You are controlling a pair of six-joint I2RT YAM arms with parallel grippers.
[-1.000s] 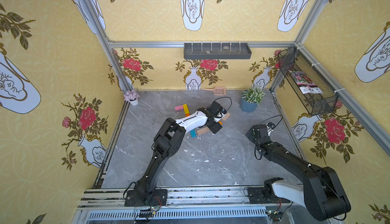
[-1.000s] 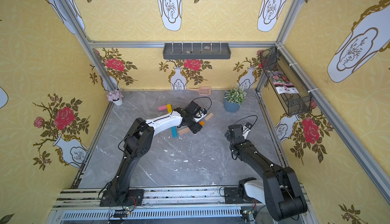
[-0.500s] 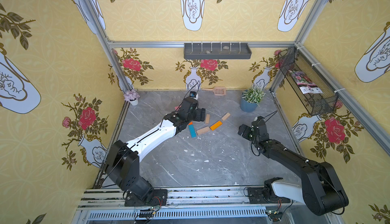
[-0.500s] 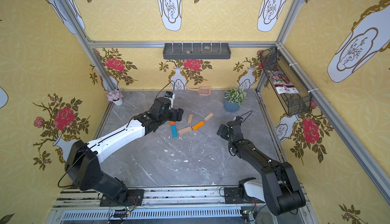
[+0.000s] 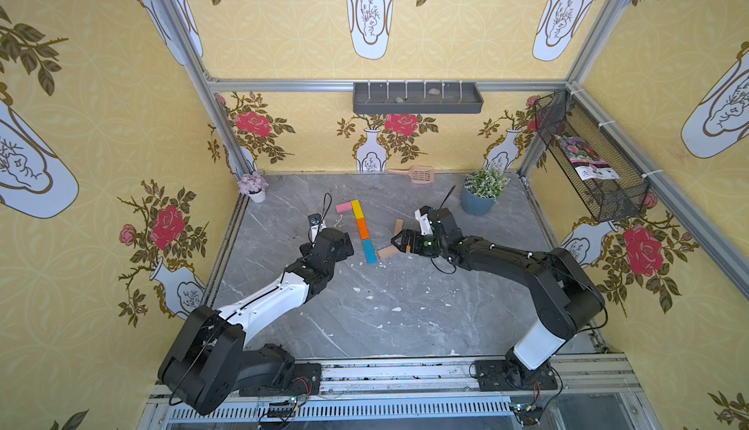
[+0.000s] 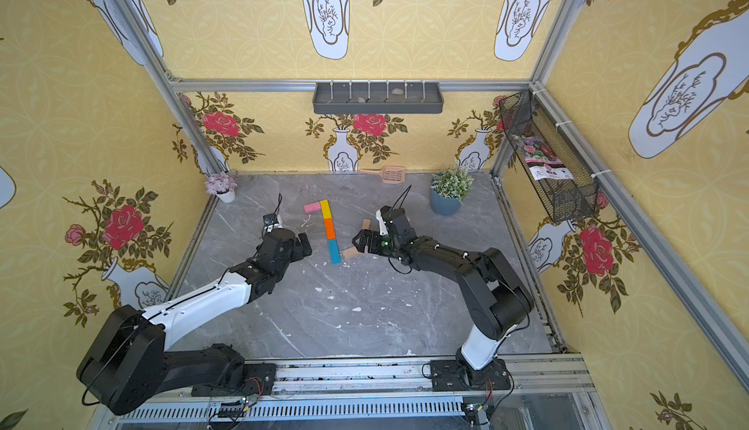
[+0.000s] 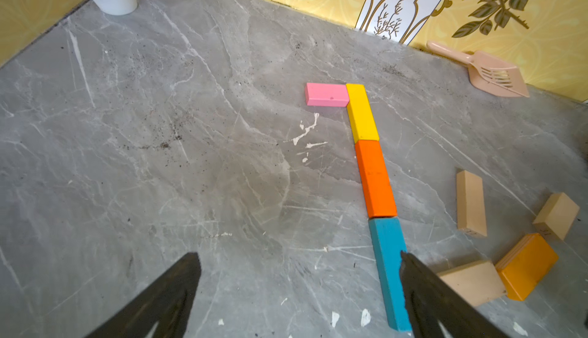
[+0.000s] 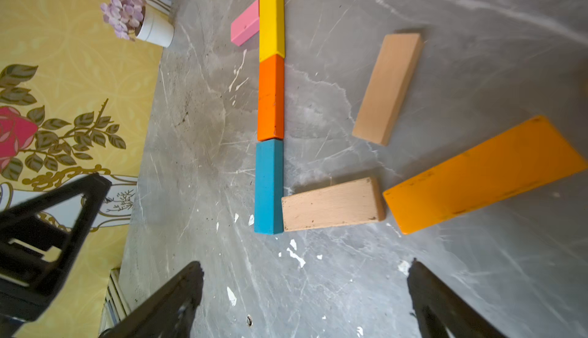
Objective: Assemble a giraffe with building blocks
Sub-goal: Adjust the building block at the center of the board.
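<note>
The giraffe's pink head (image 5: 345, 207) and its neck of yellow (image 5: 356, 208), orange (image 5: 362, 228) and blue (image 5: 369, 251) bars lie flat in an upside-down L. One tan bar (image 8: 331, 204) butts the blue bar's near end. A second orange bar (image 8: 486, 174) and a tan bar (image 8: 388, 88) lie loose beside it. A third tan bar (image 7: 556, 215) shows in the left wrist view. My left gripper (image 5: 347, 245) is open and empty, just left of the blue bar. My right gripper (image 5: 396, 241) is open over the loose bars, holding nothing.
A peach scoop (image 5: 417, 173) lies at the back wall. A blue pot with a plant (image 5: 482, 195) stands back right, a small white flower pot (image 5: 254, 189) back left. A wire basket (image 5: 587, 164) hangs on the right wall.
My left arm has drawn back leftward from the loose bars, across the neck, to beside the blue bar, and its jaws have widened. My right arm has moved in from the right to the loose bars.
</note>
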